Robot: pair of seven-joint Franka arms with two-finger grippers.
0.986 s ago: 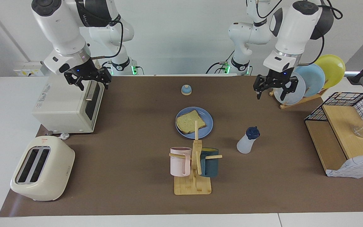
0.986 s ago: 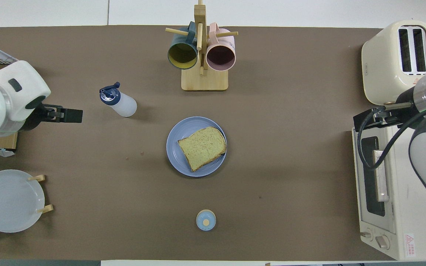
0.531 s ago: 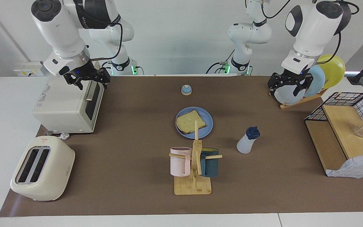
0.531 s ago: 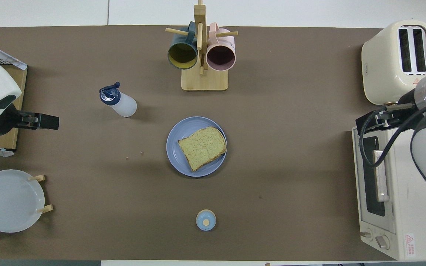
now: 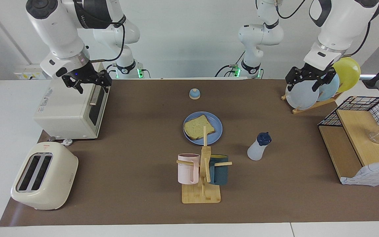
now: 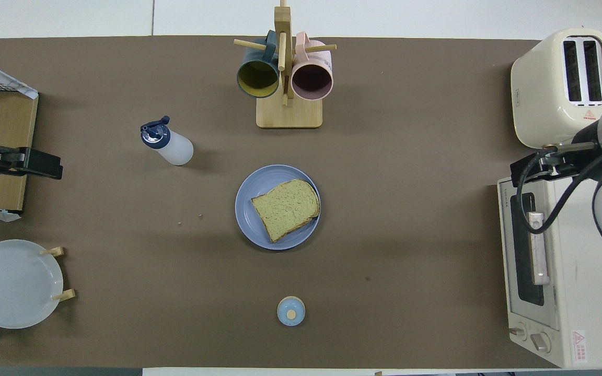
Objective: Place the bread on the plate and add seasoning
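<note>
Already the square slice of pale tan bread point(image 5: 199, 131) with its darker crust lies flat on the round medium-blue plate point(image 5: 216, 126) at the middle of the brown mat, so the seasoning looks like the part left to settle. That seasoning, a small translucent whitish plastic bottle with a navy cap point(image 5: 259, 146), stands a little tilted on the mat, beside the plate toward the left arm's end and slightly farther from the robots. It is probably light, smooth and a bit squashy, so a grip around the middle of the body, below the cap, seems safest; pinched too hard it may slip or squirt. The bread is soft and crumbly and best left alone. The left gripper point(image 5: 306, 80) hangs with its jaws wide and empty by the wooden box; the right gripper point(image 5: 87, 82) hangs likewise wide and empty over the cream toaster oven point(image 5: 67, 108). How full the bottle is cannot be made out, and the wooden mug tree point(image 5: 204, 161) hides a strip of plate and bread in the facing view.
</note>
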